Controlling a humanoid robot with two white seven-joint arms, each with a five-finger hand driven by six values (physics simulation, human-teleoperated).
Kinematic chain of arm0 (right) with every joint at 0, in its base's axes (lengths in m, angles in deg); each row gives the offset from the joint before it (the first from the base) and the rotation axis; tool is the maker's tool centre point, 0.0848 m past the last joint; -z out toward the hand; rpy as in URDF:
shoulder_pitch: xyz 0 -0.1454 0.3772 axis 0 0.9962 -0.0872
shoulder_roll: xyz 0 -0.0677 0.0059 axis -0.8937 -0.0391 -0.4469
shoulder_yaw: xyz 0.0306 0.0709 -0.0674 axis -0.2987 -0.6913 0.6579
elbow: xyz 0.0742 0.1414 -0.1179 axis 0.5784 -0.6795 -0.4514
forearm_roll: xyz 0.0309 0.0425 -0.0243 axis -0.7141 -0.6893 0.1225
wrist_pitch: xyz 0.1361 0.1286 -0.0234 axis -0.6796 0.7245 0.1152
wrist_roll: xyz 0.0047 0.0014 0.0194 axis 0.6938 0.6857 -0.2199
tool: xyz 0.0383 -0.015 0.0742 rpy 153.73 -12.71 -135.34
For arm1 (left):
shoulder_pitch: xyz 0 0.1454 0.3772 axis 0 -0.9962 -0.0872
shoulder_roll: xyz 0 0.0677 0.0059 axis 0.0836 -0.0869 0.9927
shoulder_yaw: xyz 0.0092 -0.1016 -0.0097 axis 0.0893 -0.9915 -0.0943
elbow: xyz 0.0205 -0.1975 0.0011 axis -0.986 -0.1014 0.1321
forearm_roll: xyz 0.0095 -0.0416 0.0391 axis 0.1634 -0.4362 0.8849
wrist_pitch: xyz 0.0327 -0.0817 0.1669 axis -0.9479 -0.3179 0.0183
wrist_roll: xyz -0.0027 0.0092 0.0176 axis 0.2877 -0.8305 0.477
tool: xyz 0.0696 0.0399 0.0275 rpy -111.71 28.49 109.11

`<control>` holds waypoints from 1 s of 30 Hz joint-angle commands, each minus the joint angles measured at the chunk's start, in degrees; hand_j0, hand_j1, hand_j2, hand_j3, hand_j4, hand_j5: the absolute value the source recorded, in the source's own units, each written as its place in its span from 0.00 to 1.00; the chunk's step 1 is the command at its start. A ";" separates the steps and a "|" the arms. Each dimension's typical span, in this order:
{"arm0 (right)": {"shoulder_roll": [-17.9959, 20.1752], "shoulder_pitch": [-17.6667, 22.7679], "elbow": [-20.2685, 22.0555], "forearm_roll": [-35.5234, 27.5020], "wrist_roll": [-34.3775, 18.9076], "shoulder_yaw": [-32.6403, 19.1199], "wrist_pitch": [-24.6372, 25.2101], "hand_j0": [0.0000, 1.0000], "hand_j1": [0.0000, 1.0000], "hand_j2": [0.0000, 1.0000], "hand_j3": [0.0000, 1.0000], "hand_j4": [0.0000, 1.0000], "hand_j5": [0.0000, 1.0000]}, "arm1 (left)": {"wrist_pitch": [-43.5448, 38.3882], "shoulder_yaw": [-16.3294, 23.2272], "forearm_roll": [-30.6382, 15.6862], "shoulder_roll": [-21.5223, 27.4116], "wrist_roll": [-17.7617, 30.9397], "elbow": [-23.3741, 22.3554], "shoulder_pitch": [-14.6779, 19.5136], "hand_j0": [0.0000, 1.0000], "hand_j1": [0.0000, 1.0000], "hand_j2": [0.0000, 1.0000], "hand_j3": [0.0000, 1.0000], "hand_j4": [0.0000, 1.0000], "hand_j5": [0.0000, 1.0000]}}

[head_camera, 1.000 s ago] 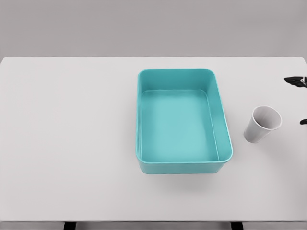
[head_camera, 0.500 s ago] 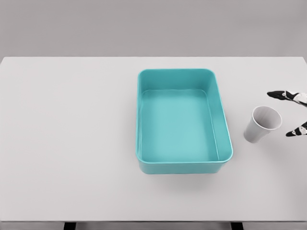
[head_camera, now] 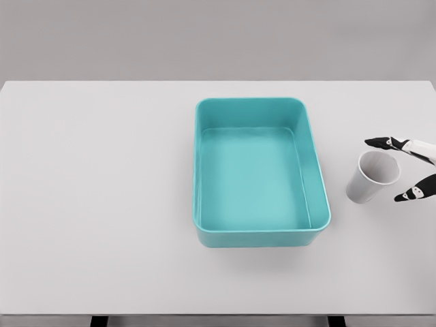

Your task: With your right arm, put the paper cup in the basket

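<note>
At the right edge of the head view, only two black-tipped fingers (head_camera: 388,143) of the right hand (head_camera: 412,167) show; the palm and arm are cut off by the frame. Fingers spread apart, holding nothing: one tip lies just beyond the far side of the paper cup (head_camera: 371,177), the other sits just to the cup's near right, so the cup stands in the gap between them. No contact visible at either tip, though the far tip is very close to the cup's rim. Cup is white, upright on the table (head_camera: 102,204), its open mouth turned toward the camera. Left of the fingers, past the cup, is the teal basket (head_camera: 262,235): rectangular, raised walls, rounded corners, nothing inside it. Cup stands just beside the basket's right wall, apart from it, a narrow strip of bare table between them. That right wall is the one thing standing between cup and basket interior. Table is white and fills most of the view; grey backdrop behind it. Left arm not seen.
</note>
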 commanded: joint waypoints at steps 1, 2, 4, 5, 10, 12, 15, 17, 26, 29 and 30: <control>0.03 0.00 0.06 -0.36 0.01 0.01 0.13 1.00 1.00 1.00 1.00 1.00 1.00 | 0.00 -0.04 0.00 0.00 0.01 0.00 0.00 1.00 1.00 1.00 1.00 1.00 1.00; -0.06 0.00 0.06 -0.36 0.01 0.01 0.13 1.00 1.00 1.00 1.00 1.00 1.00 | 0.00 -0.04 0.00 0.00 0.01 0.00 0.00 1.00 1.00 1.00 1.00 1.00 1.00; -0.41 -0.09 0.06 -0.36 0.01 0.01 0.30 1.00 1.00 1.00 1.00 1.00 1.00 | 0.00 -0.04 0.00 0.00 0.01 0.00 0.00 1.00 1.00 1.00 1.00 1.00 1.00; -0.41 -0.17 0.06 -0.36 0.01 0.01 0.30 1.00 1.00 1.00 1.00 1.00 1.00 | 0.00 0.05 0.00 0.00 0.01 0.00 0.00 1.00 1.00 1.00 1.00 1.00 1.00; -0.41 -0.35 -0.03 -0.36 0.01 0.09 0.39 1.00 1.00 1.00 1.00 1.00 1.00 | 0.00 0.05 0.00 0.00 0.01 0.00 0.00 1.00 1.00 1.00 1.00 1.00 1.00; -1.11 -0.35 -0.12 -0.36 0.01 0.18 0.48 1.00 1.00 1.00 1.00 1.00 1.00 | 0.00 -0.04 0.00 0.00 0.01 0.00 0.00 1.00 1.00 1.00 1.00 1.00 1.00; -1.38 -0.44 -0.64 -0.27 0.01 0.53 0.74 1.00 1.00 1.00 1.00 1.00 1.00 | 0.00 -0.04 0.00 0.00 0.01 0.00 0.00 1.00 1.00 1.00 1.00 1.00 1.00; -1.47 -0.62 -0.91 -0.27 0.01 0.45 0.83 1.00 1.00 1.00 1.00 1.00 1.00 | 0.00 -0.04 0.00 0.00 0.01 0.00 0.00 1.00 1.00 1.00 1.00 1.00 1.00; -2.43 -0.97 -1.79 -0.01 0.01 0.71 0.92 1.00 1.00 1.00 1.00 1.00 1.00 | 0.00 -0.04 0.00 0.00 0.01 0.00 0.00 1.00 1.00 1.00 1.00 1.00 1.00; -2.43 -0.97 -1.52 -0.01 0.01 0.80 0.92 1.00 1.00 1.00 1.00 1.00 1.00 | 0.00 -0.04 0.00 0.00 0.01 0.00 0.00 1.00 1.00 1.00 1.00 1.00 1.00; -2.52 -0.97 -1.43 -0.01 0.01 0.80 0.83 1.00 1.00 1.00 1.00 1.00 1.00 | 0.00 -0.04 0.00 0.00 0.01 0.00 0.00 1.00 1.00 1.00 1.00 1.00 1.00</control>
